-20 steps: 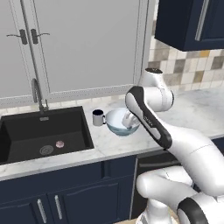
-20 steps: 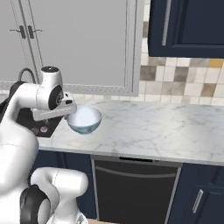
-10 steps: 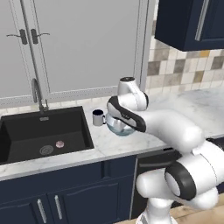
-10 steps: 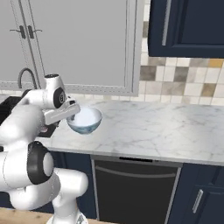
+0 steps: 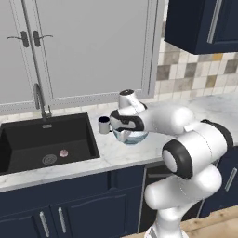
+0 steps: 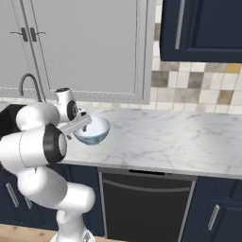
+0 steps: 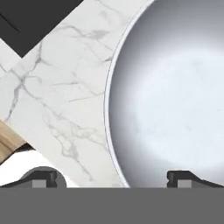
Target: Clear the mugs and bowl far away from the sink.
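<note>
my gripper [image 7: 111,177], jaws spread wide and grasping nothing, straddles the rim of the pale bowl [image 5: 131,136] on the marble counter [image 6: 179,142]; a grey-white mug [image 5: 104,124] stands at the bowl's nine o'clock, beside the black sink [image 5: 42,148].

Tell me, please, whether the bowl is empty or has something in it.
Empty: the hand view looks down into the bowl and shows a bare, smooth inside. It sits upright on the counter.
</note>
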